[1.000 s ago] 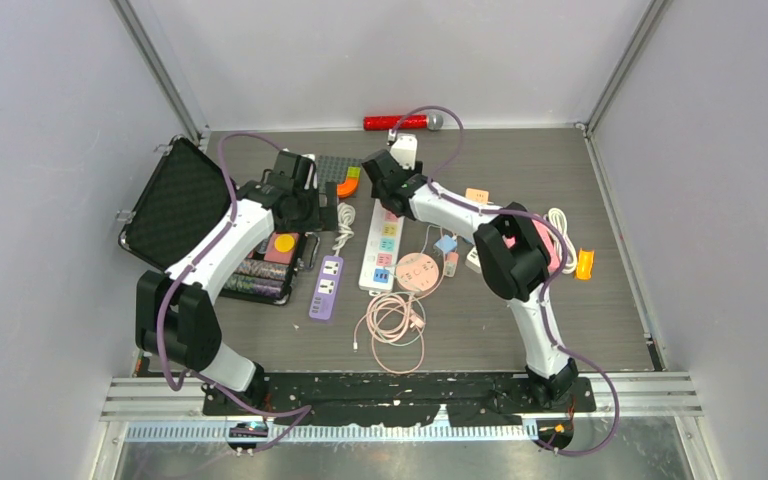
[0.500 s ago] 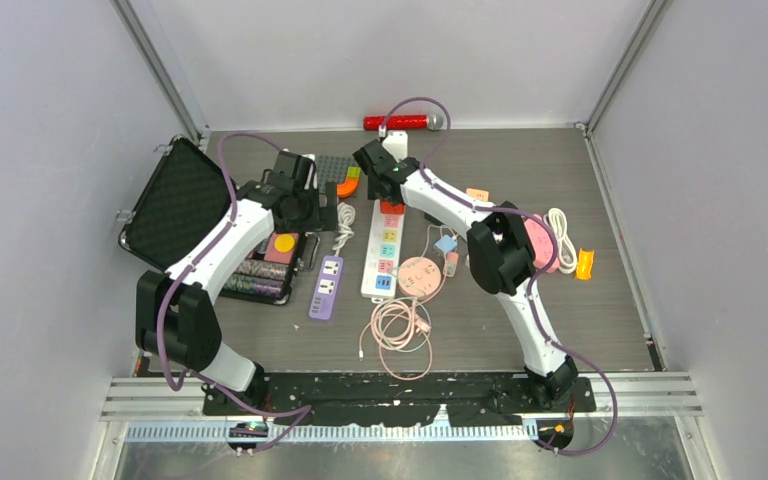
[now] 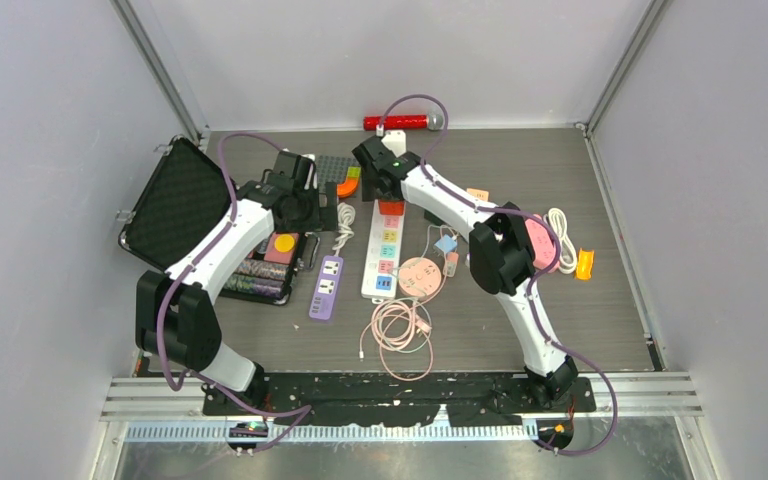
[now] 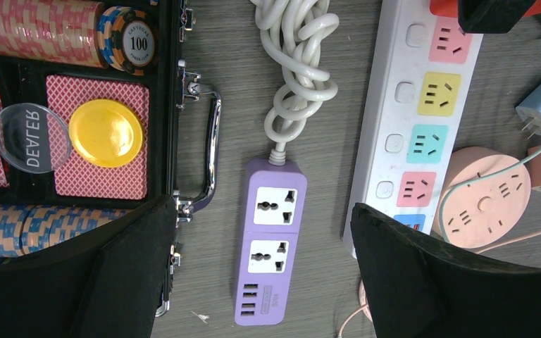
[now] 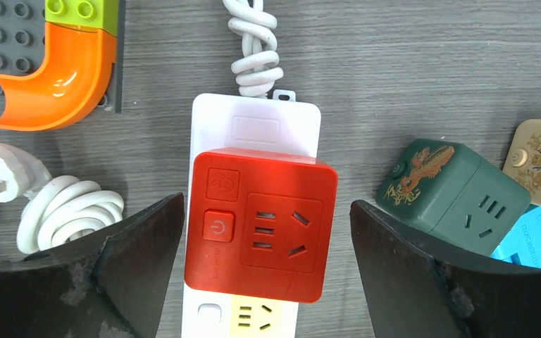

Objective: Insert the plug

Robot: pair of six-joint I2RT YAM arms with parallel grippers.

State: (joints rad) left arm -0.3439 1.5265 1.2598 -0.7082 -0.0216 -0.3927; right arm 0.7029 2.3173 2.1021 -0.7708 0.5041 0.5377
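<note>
The red plug (image 5: 260, 225) sits squarely on the white strip (image 5: 256, 120) between the spread jaws of the right pincer (image 5: 265, 211), seemingly seated and needing no grip; the left pincer (image 4: 260, 211) gapes idle.

You had one white power strip (image 4: 394, 116) and one purple power strip (image 4: 273, 243) on the tabletop (image 3: 560, 300), two strips in all, and the purple one showed two outlets. You also had one round pink socket hub (image 4: 482, 204). You could count one red cube socket (image 5: 264, 225) and one green cube socket (image 5: 451, 193), making two cubes. There was one open chip case (image 3: 175, 205), holding one yellow chip (image 4: 106, 132) and one clear dealer button (image 4: 30, 137), and one red microphone (image 3: 400, 122).
</note>
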